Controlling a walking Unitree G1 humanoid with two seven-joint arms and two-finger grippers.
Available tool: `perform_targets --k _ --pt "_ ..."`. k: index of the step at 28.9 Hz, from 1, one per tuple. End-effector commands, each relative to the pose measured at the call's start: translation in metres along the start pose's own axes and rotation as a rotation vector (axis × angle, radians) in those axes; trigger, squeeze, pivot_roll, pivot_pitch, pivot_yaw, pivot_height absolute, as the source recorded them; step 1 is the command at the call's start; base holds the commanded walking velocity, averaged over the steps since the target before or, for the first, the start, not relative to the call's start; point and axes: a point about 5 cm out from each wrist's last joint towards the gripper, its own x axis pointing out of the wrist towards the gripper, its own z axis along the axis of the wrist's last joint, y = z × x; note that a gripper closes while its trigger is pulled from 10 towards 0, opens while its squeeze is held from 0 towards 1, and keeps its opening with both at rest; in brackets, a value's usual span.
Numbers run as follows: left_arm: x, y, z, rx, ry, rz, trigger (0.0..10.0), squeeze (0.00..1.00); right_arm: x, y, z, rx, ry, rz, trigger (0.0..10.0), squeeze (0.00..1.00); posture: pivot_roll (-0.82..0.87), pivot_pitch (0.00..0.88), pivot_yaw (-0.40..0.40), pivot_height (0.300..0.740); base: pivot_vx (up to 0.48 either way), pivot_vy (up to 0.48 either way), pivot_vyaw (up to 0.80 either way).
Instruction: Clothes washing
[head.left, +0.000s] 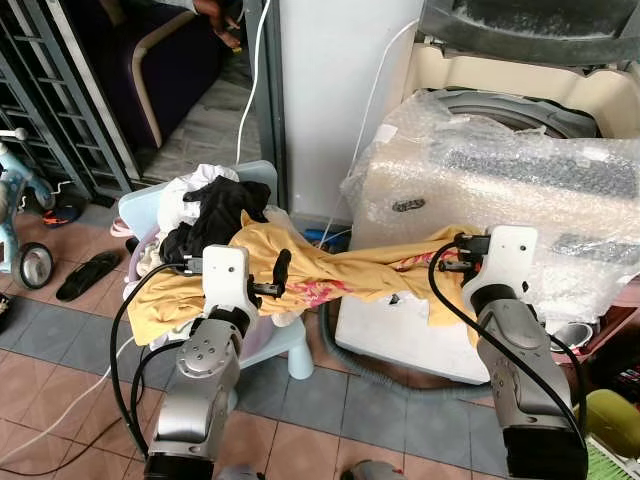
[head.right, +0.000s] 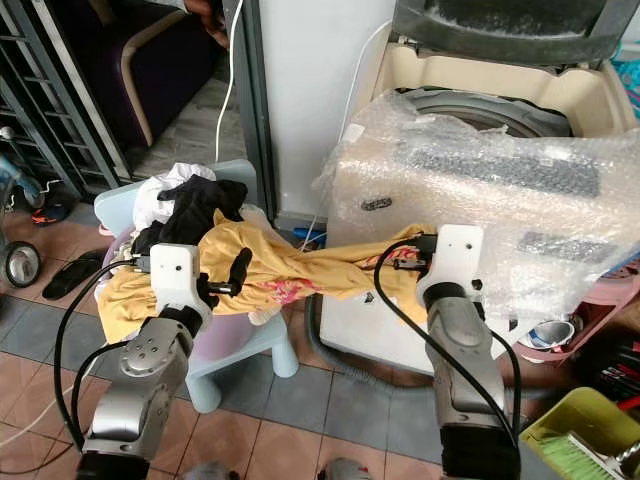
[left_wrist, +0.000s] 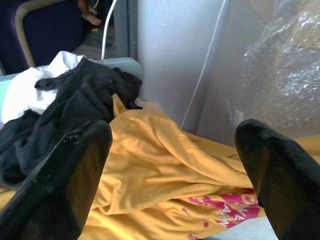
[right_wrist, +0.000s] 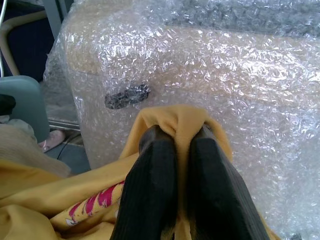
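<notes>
A yellow garment (head.left: 330, 265) with a pink print stretches from the laundry pile toward the bubble-wrapped washing machine (head.left: 520, 180). My right gripper (right_wrist: 182, 135) is shut on a fold at its right end, close against the machine's front. Over the garment's left part my left gripper (left_wrist: 172, 145) stands open, its fingers (left_wrist: 65, 170) wide apart above the cloth. Black clothes (head.left: 215, 210) and white clothes (head.left: 185, 195) lie heaped on a pale blue chair (head.left: 255, 175). The machine's lid (head.left: 530, 30) is raised and the drum opening (head.left: 520, 110) shows behind the wrap.
A grey drain hose (head.left: 370, 370) curls on the tiled floor below the machine. A white cable (head.left: 255, 70) hangs along the wall. A sandal (head.left: 88, 275), a child's bike wheel (head.left: 35, 265) and a metal gate (head.left: 70, 90) are at left. A person's foot (head.left: 220, 15) is at the top.
</notes>
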Motion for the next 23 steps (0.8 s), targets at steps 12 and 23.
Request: perform_targets --k 12,23 --pt "0.0 -0.008 0.0 -0.016 -0.013 -0.051 10.0 0.0 0.023 -0.039 0.09 -0.283 -0.35 -0.182 10.0 0.0 -0.07 0.0 0.019 0.74 0.0 0.0 -0.76" --pt "-0.001 -0.009 0.001 -0.01 -0.026 -0.062 10.0 0.0 0.027 -0.033 0.096 -0.313 -0.386 -0.087 10.0 0.0 -0.07 0.0 0.021 0.74 0.252 0.0 -0.65"
